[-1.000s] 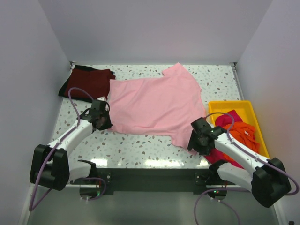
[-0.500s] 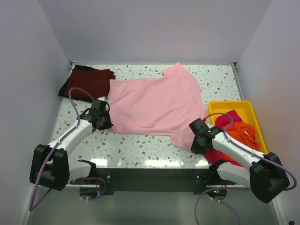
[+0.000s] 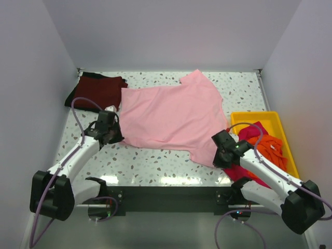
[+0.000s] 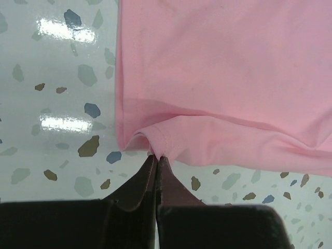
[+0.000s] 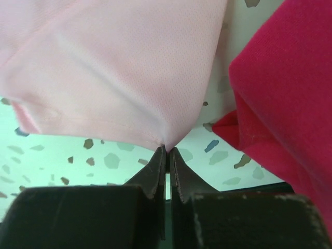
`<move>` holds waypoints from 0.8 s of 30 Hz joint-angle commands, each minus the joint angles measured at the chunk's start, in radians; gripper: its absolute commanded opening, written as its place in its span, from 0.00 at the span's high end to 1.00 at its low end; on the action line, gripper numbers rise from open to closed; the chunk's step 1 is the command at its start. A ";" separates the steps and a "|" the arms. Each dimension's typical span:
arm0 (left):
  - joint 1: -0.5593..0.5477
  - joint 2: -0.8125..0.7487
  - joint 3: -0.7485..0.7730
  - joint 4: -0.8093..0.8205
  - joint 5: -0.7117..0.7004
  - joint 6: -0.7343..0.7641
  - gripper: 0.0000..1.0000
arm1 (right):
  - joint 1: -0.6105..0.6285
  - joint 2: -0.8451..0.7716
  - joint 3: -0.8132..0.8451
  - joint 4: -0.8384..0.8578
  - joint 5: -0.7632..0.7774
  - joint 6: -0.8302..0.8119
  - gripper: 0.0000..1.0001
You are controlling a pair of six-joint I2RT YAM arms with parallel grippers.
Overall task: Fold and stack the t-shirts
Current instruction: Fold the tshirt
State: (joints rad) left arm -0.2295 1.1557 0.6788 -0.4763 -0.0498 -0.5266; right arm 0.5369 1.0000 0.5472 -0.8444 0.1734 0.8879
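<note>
A pale pink t-shirt lies spread flat across the middle of the speckled table. My left gripper is shut on its near left corner, and the pinched hem puckers at the fingertips. My right gripper is shut on the near right corner of the pink shirt. A dark maroon t-shirt lies folded at the far left. A magenta t-shirt and an orange t-shirt sit bunched in the yellow tray; the magenta cloth hangs out beside my right gripper.
The shallow yellow tray stands along the table's right side. White walls close in the left, back and right. A black cloth edge shows under the maroon shirt.
My right gripper has shut on the pink shirt's near right corner, having shifted slightly. The left gripper keeps its hold and has risen slightly.
</note>
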 commanded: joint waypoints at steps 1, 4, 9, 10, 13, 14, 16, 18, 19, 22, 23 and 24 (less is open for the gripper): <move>0.007 -0.063 0.010 -0.028 0.030 0.010 1.00 | 0.012 -0.043 0.074 -0.097 0.032 -0.009 1.00; 0.007 -0.100 0.010 -0.054 0.045 -0.003 1.00 | 0.029 -0.060 0.092 -0.123 0.023 0.002 1.00; 0.007 -0.136 0.004 -0.085 0.079 -0.015 1.00 | 0.046 -0.080 0.129 -0.153 0.028 -0.003 1.00; 0.007 -0.143 0.004 -0.088 0.087 -0.018 1.00 | 0.044 -0.078 0.155 -0.154 0.037 -0.009 1.00; 0.009 -0.142 0.016 -0.062 0.126 -0.032 1.00 | 0.046 -0.060 0.210 -0.137 0.064 -0.039 1.00; 0.009 -0.134 0.025 -0.055 0.136 -0.038 1.00 | 0.046 -0.051 0.223 -0.130 0.084 -0.052 1.00; 0.009 -0.096 0.045 -0.045 0.163 -0.035 1.00 | 0.044 -0.003 0.273 -0.102 0.139 -0.084 1.00; 0.009 -0.076 0.076 -0.041 0.169 -0.032 1.00 | 0.041 0.063 0.325 -0.067 0.162 -0.125 1.00; 0.009 -0.064 0.085 -0.032 0.171 -0.029 1.00 | 0.032 0.089 0.342 -0.052 0.172 -0.139 1.00; 0.027 -0.033 0.128 -0.030 0.185 -0.020 1.00 | -0.021 0.176 0.398 0.011 0.172 -0.207 1.00; 0.033 -0.027 0.149 -0.031 0.185 -0.015 1.00 | -0.044 0.195 0.410 0.046 0.147 -0.239 1.00; 0.050 -0.016 0.159 -0.030 0.186 -0.013 1.00 | -0.064 0.215 0.431 0.066 0.127 -0.257 1.00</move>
State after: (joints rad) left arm -0.2127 1.1221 0.7624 -0.5404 0.1051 -0.5404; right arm 0.5240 1.1728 0.9119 -0.8795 0.2840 0.7261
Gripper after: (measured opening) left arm 0.019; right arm 0.019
